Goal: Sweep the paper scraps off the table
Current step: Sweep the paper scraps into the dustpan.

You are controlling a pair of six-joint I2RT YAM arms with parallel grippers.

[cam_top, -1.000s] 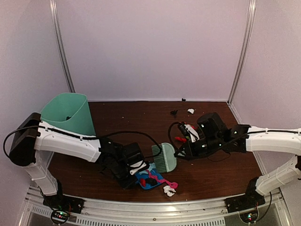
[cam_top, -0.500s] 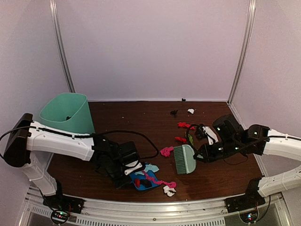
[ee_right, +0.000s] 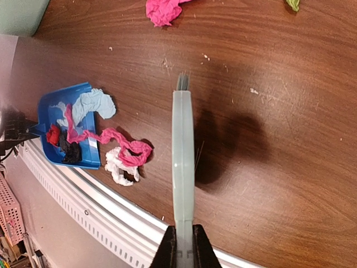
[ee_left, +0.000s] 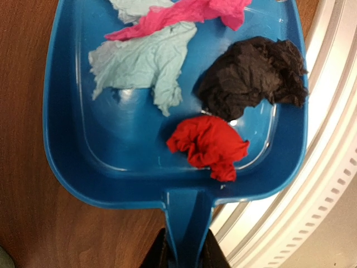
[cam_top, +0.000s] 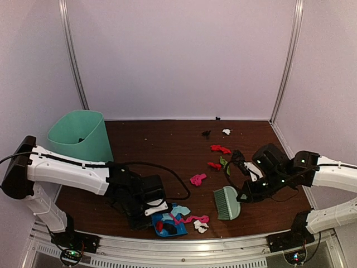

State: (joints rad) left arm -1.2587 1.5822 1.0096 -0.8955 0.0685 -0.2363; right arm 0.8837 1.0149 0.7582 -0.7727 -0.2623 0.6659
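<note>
My left gripper (ee_left: 187,252) is shut on the handle of a blue dustpan (ee_left: 72,139) lying on the table (cam_top: 167,145) by its near edge. In the pan lie paper scraps: red (ee_left: 209,145), black (ee_left: 254,75), cyan (ee_left: 145,61) and pink. A pink strand (ee_right: 125,146) and a white scrap (ee_right: 120,167) lie just off the pan's lip. My right gripper (ee_right: 183,248) is shut on a pale green brush (cam_top: 227,202), held right of the dustpan. Loose scraps lie beyond it: pink (cam_top: 197,179), red (cam_top: 214,165), green (cam_top: 223,162), white (cam_top: 226,132), black (cam_top: 206,133).
A mint-green bin (cam_top: 78,134) stands at the back left of the table. The silver frame edge (cam_top: 184,243) runs right beside the dustpan (cam_top: 167,228). Grey walls close in the back and sides.
The right gripper has carried the brush right and toward the near edge, away from the dustpan. A pink scrap now lies uncovered mid-table. The dustpan has shifted slightly nearer the edge.
</note>
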